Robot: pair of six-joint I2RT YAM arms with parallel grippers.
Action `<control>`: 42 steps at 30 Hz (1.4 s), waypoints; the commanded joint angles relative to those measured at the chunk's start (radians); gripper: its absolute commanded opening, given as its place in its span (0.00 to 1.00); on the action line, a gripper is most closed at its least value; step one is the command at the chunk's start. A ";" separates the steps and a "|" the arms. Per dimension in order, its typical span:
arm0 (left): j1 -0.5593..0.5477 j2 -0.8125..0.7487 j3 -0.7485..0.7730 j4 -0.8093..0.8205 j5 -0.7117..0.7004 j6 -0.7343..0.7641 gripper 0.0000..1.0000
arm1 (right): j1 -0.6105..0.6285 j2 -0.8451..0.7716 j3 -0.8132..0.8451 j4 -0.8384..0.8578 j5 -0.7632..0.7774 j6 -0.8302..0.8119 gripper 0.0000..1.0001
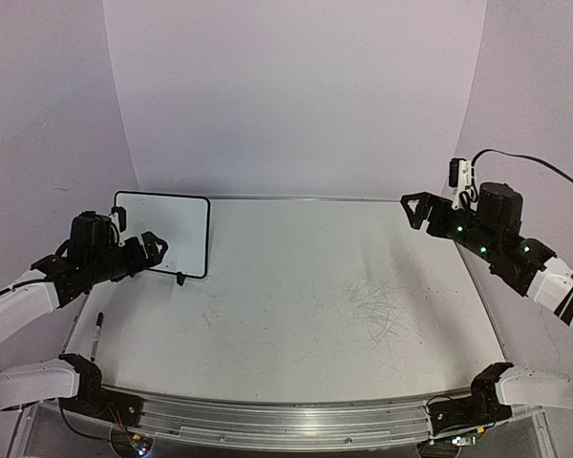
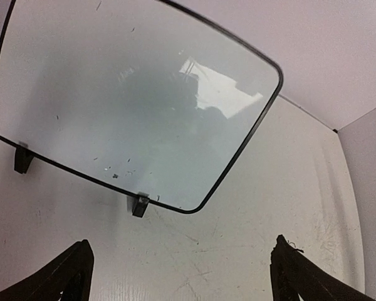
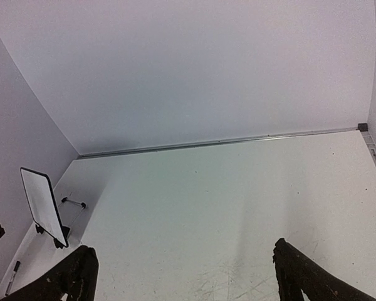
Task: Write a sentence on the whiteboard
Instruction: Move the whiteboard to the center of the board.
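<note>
The whiteboard (image 1: 162,234) stands upright on two small black feet (image 2: 140,205) at the table's back left, white with a thin black frame. No sentence shows on its face (image 2: 131,94), only a few tiny specks and reflections. My left gripper (image 1: 158,248) hovers just in front of the board's lower middle, open and holding nothing; in the left wrist view its gap (image 2: 182,251) frames bare table below the board. My right gripper (image 1: 413,212) is raised at the far right, open and empty (image 3: 183,251). From there the whiteboard (image 3: 44,204) appears at a slant, far left.
A black marker pen (image 1: 95,336) lies on the table near the left edge, in front of the left arm; it also appears as the pen (image 3: 12,276) low left in the right wrist view. Grey scratch marks (image 1: 387,315) cover the table's right middle. Flat white walls enclose the table.
</note>
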 commanded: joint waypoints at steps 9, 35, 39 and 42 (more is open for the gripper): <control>-0.017 0.233 -0.094 0.129 0.090 -0.027 0.91 | 0.003 -0.025 -0.041 -0.002 0.135 -0.050 0.98; -0.136 0.772 0.152 0.299 -0.225 0.258 0.56 | 0.003 -0.135 -0.091 0.036 -0.015 -0.010 0.98; -0.137 0.812 0.189 0.299 -0.220 0.274 0.45 | 0.003 -0.125 -0.079 0.036 -0.033 0.001 0.98; -0.137 0.825 0.197 0.298 -0.217 0.275 0.35 | 0.003 -0.124 -0.077 0.036 -0.043 0.010 0.98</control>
